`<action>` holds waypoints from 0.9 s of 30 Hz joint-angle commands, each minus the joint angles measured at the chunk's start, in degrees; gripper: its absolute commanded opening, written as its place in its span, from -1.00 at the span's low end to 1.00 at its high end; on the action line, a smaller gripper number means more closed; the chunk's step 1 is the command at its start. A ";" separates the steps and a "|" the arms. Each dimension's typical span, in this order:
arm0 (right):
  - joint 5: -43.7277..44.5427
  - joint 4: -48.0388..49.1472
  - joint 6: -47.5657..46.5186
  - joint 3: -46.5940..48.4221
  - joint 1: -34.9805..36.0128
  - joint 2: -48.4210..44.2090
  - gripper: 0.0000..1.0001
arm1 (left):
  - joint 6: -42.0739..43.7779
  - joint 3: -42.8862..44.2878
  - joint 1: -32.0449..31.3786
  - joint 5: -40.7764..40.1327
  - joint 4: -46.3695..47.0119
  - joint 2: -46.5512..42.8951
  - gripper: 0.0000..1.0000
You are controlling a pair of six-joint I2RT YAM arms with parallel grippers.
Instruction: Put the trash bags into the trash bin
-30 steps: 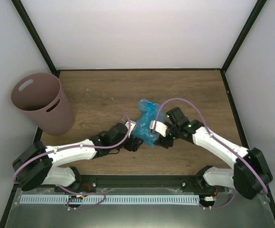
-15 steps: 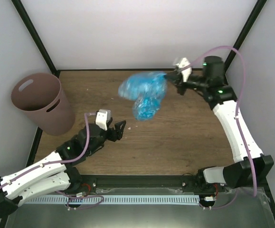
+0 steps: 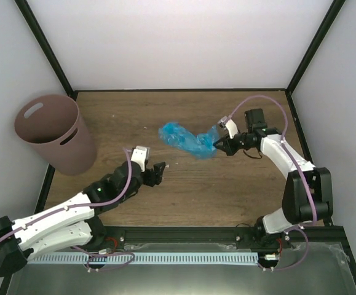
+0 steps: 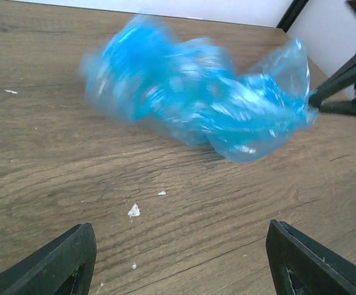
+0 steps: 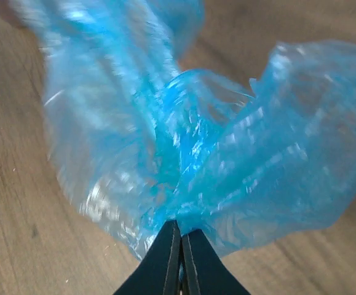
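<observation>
The trash bag (image 3: 187,140), crinkled light-blue plastic, hangs low over the middle of the table. My right gripper (image 3: 216,147) is shut on the bag's right end. In the right wrist view the closed fingertips of that gripper (image 5: 181,230) pinch a gathered fold of the bag (image 5: 184,135). My left gripper (image 3: 156,172) stands open to the left of and nearer than the bag, holding nothing. In its wrist view the bag (image 4: 190,92) lies ahead of the wide-apart left gripper (image 4: 181,261). The trash bin (image 3: 55,132), mauve-brown, stands upright at the far left.
Small white specks (image 4: 133,211) lie on the wooden table (image 3: 251,184) in front of my left gripper. White walls and black frame posts (image 3: 45,49) close in the table at the back and both sides.
Both grippers were at the bag a second ago. My right arm swung it up towards the back right, then brought it down to mid-table. My left arm drew back left, empty.
</observation>
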 commanded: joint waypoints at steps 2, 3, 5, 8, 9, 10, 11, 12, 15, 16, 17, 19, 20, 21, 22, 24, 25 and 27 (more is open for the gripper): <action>-3.61 -1.07 -5.35 -0.03 -2.16 -0.97 -0.99 | 0.04 0.44 0.16 2.18 4.45 4.27 0.55; -4.80 -1.37 -6.09 -1.15 -2.21 -1.76 -0.98 | -0.13 0.92 0.19 2.66 4.84 5.30 0.55; -6.74 -2.73 -9.43 -3.06 -2.16 -4.18 -0.72 | -0.14 1.68 0.29 3.70 5.97 7.42 0.56; -9.50 -10.99 -17.95 -2.95 -2.16 -7.28 -0.17 | -0.44 3.35 0.97 5.12 7.50 11.67 0.56; -9.54 -14.27 -20.52 -2.80 -2.16 -8.62 -0.05 | -0.66 3.92 1.22 5.65 7.82 13.02 0.56; -8.64 -16.60 -22.05 -2.70 -2.16 -10.20 0.05 | -0.82 4.54 1.64 6.29 8.09 14.16 0.56; -7.24 -18.06 -22.80 -2.44 -2.23 -11.79 0.12 | -0.98 4.98 2.25 7.19 8.54 15.19 0.55; -4.88 -18.31 -21.62 -1.81 -2.51 -13.64 0.15 | -0.91 5.25 2.85 9.23 9.38 16.21 0.51; -0.22 -17.55 -17.64 3.31 -4.77 -17.81 0.37 | -1.76 6.13 5.40 13.35 11.51 19.26 0.39; 1.18 -16.22 -15.19 5.17 -5.28 -18.37 0.47 | -2.25 6.57 6.31 14.28 12.04 20.42 0.37; 3.75 -14.47 -12.45 6.72 -5.40 -18.50 0.58 | -2.69 6.95 7.26 15.07 12.71 21.73 0.35; 6.40 -10.31 -7.05 8.05 -5.41 -17.56 0.74 | -3.34 8.30 8.88 16.34 13.77 24.66 0.39; 7.12 -8.30 -4.57 8.11 -5.37 -16.52 0.75 | -3.66 9.32 9.50 16.84 14.00 26.15 0.46; 7.49 -6.85 -2.99 8.12 -5.34 -14.93 0.76 | -3.75 10.57 9.95 17.41 14.24 27.79 0.51; 7.80 -5.51 -1.43 8.23 -5.33 -12.83 0.78 | -3.66 11.79 10.21 17.83 14.32 29.42 0.54; 7.72 -4.86 1.23 9.57 -5.33 -8.07 0.80 | -3.28 14.38 10.21 18.49 14.03 33.10 0.56; 7.94 -4.89 2.41 10.62 -5.28 -5.72 0.82 | -3.10 15.34 10.23 19.19 14.01 34.14 0.56; 9.86 -4.10 4.95 12.17 -5.28 -1.87 0.83 | -2.68 16.55 10.19 21.02 14.50 37.37 0.56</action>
